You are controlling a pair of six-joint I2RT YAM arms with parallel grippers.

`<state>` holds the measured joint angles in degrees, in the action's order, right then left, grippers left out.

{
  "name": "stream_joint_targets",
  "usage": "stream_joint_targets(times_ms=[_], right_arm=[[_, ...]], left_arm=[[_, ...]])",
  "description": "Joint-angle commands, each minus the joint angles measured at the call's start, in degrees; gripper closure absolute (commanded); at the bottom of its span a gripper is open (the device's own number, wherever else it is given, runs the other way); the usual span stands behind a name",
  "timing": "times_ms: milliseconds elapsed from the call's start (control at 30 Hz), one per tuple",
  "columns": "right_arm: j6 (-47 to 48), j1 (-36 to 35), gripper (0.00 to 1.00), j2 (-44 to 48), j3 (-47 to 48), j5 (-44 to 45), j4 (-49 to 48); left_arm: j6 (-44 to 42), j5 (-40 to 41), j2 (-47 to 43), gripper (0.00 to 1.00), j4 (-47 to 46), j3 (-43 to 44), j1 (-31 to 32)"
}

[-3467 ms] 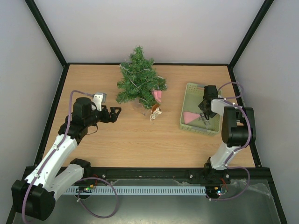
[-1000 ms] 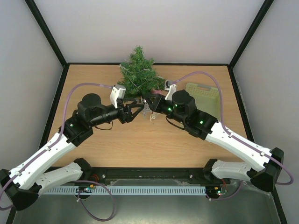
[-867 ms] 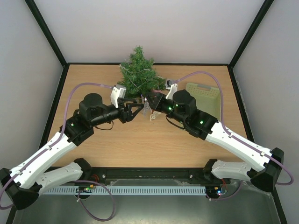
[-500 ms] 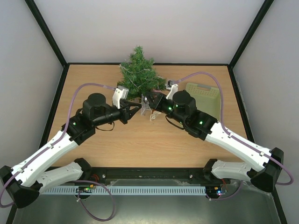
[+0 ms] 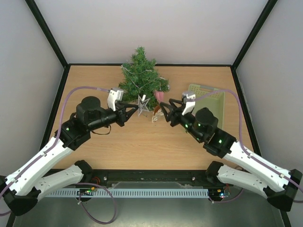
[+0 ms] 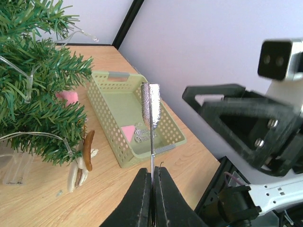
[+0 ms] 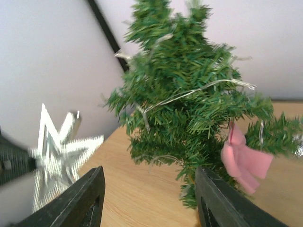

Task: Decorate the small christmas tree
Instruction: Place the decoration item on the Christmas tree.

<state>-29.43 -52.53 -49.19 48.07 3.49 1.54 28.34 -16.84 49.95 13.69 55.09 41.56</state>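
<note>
small christmas tree [image 5: 142, 78], base hidden, left fingers [image 6: 142, 198] pinching blurred silver star [image 7: 57, 161], right fingers [image 7: 90, 198] spread

Glittery silver star ornament [image 5: 141, 104], small christmas tree [image 5: 141, 78] with glossy plastic-looking needles, matt wood-grain table [image 5: 142, 142], pale green perforated plastic basket [image 6: 104, 113], soft pink cloth-like bow [image 7: 244, 158], matt black plastic left gripper [image 6: 152, 172]

Bright, even, diffuse light; faint shadows. Right wrist view motion-blurred, star [image 7: 56, 153] smeared; overhead sharp.
</note>
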Motion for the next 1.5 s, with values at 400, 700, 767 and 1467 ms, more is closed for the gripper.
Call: stream_joint_targets(times_ms=[400,700,767,1467], right_arm=[[84.0,-0.65,0.43,6.87,-20.47,-20.89,-33.78],[95.42,-4.11,0.47,5.07,-20.0,-20.44,-36.21],[97.58,-5.16,0.48,3.72,-19.52,-20.9,-36.96],[104.93,-8.41,0.65,-4.21,-16.6,-17.48,-49.04]], left_arm=[[17.68,-3.11,-3.39,0.98,8.51,5.84,0.1],[24.74,-7.01,-3.16,0.98,5.13,5.43,0.08],[26.78,-6.97,-3.67,0.98,3.57,4.38,0.1],[32.47,-5.92,-4.63,0.98,2.84,2.19,0.1]])
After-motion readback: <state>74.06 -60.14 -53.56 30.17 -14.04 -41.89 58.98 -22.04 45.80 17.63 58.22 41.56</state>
